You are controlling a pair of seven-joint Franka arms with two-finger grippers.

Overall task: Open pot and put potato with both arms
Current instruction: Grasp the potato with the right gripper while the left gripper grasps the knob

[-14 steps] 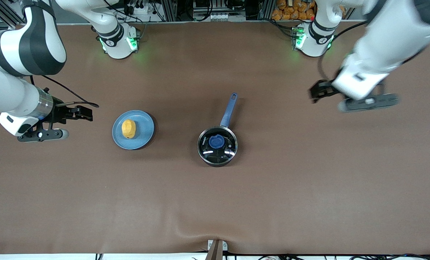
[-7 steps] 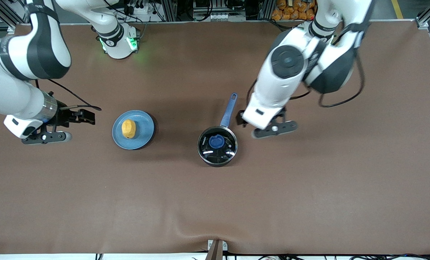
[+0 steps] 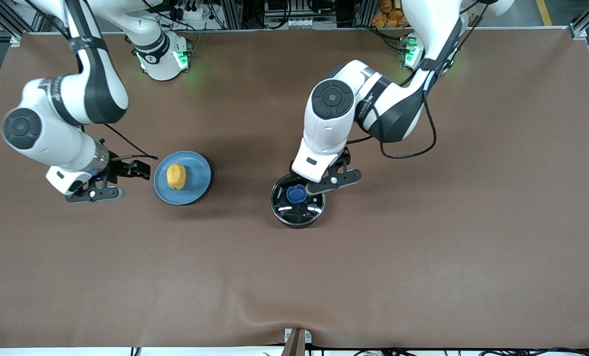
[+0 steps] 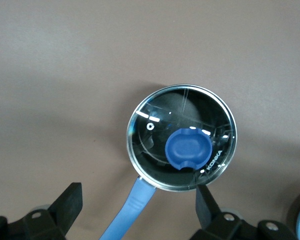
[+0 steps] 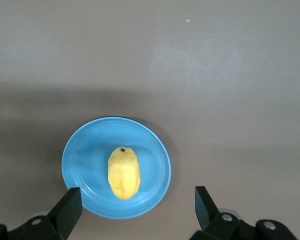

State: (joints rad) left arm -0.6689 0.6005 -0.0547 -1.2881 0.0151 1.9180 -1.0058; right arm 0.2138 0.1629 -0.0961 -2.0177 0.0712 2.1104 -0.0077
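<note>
Now your left gripper has swung in over the pot, jaws wide and empty, lid untouched. Your right gripper (also open, empty) has crept beside the plate holding the potato.

From the front we look down from high across the brown-covered table, facing both arm bases along its top edge, and take in the whole surface. Our left wrist camera looks straight down, close, past wide-spread black fingers onto the small black saucepan with clear glass lid and blue knob, which the front view shares. Our right wrist camera likewise looks straight down, close, onto the yellow oval potato on a flat blue plate, both shared with the front view.
</note>
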